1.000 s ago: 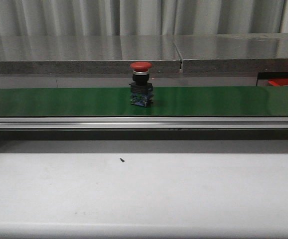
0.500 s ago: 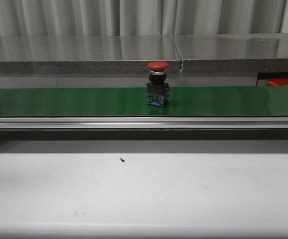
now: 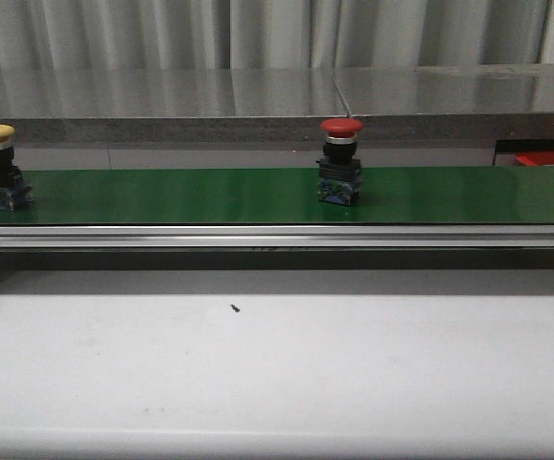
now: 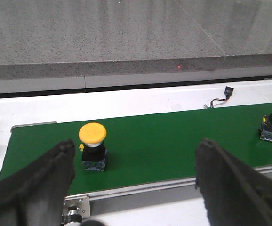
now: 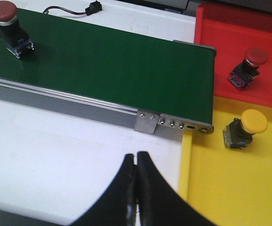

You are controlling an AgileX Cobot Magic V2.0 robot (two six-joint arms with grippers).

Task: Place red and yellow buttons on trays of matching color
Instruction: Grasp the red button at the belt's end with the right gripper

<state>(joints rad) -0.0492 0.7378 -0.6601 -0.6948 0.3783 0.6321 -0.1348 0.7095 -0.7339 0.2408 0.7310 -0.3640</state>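
We are partway along, by our reckoning: one red button (image 5: 247, 66) is lying in the red tray (image 5: 220, 42) and one yellow button (image 5: 243, 128) in the yellow tray (image 5: 230, 188), both just beyond our clenched, empty right gripper (image 5: 136, 176); two more are riding the belt (image 3: 181, 195); a yellow one (image 4: 92, 147) is sitting beyond our left gripper's (image 4: 135, 169) spread fingers; a red one (image 3: 340, 161) is waiting farther along.
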